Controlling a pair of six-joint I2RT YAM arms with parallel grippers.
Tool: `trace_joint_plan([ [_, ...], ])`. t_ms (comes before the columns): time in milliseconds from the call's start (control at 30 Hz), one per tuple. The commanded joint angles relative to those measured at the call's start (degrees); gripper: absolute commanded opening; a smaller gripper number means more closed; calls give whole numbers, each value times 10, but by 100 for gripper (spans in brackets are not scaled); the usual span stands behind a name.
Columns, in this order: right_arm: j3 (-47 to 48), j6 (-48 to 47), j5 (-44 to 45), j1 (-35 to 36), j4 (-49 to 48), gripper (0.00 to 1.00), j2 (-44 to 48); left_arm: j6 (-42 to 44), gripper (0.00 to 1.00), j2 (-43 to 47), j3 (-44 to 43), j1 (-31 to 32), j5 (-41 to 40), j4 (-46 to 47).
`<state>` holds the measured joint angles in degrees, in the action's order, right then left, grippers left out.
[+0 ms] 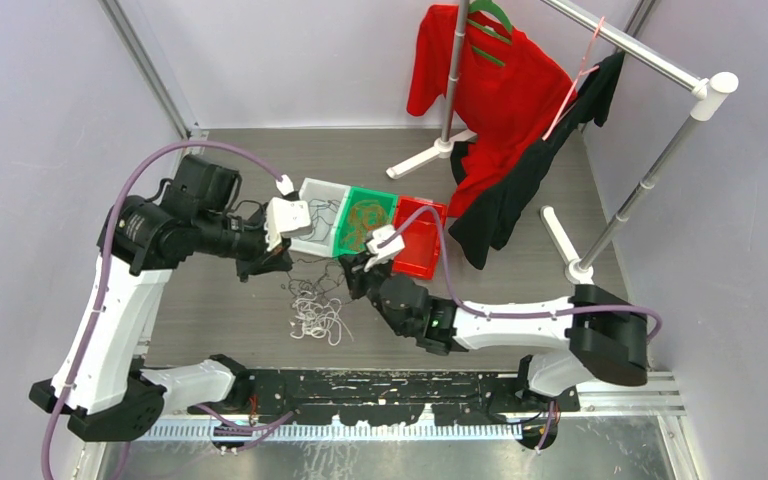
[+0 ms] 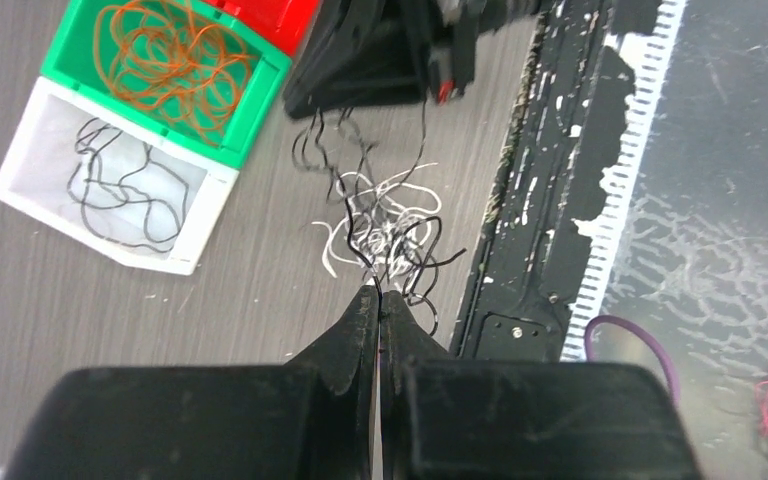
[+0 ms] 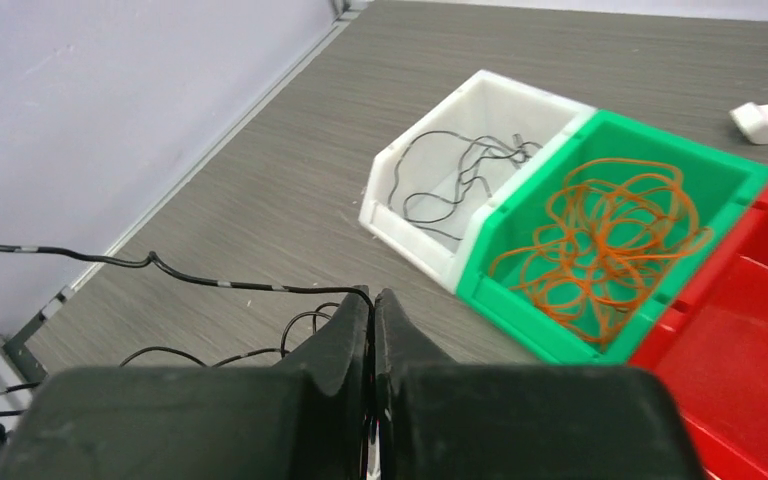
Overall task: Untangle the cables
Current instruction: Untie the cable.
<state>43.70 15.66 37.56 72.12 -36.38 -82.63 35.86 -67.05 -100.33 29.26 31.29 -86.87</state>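
Cables: a black tangle hangs from the grippers over a heap of white strands (image 1: 315, 312) on the table (image 1: 210, 320), just near of the bins and between the two arms.
Bins: black wire sits in the white bin (image 3: 410, 235), orange wire in the green bin (image 3: 480, 272).
Left gripper (image 2: 378, 300): clenched on a black strand (image 2: 368, 278) rising from the tangle.
Right gripper (image 3: 372, 300): clenched on a black wire (image 3: 260, 288) running off to the left.
Handling: probably very light, limp and springy. Loops snag, so a quick pull may drag the whole tangle.
Hold: a single free end at the tangle's edge, pinched at the fingertips.
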Motion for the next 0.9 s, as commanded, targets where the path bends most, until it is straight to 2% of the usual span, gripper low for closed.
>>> trace_joint_plan([
  [0,-35,-4,59,-17,-8,10,76,21,0,23,-26,2,-40,17],
  [200,-102,-5,80,-31,24,15,174,82,0,23,-115,2,-101,-44],
  [367,-123,-8,93,-34,60,16,241,101,0,43,-85,2,-124,-62],
  [700,-114,-5,65,-34,122,20,296,108,0,100,26,2,-180,-2],
  [867,-112,11,67,-34,141,20,292,77,0,126,52,2,-267,125],
])
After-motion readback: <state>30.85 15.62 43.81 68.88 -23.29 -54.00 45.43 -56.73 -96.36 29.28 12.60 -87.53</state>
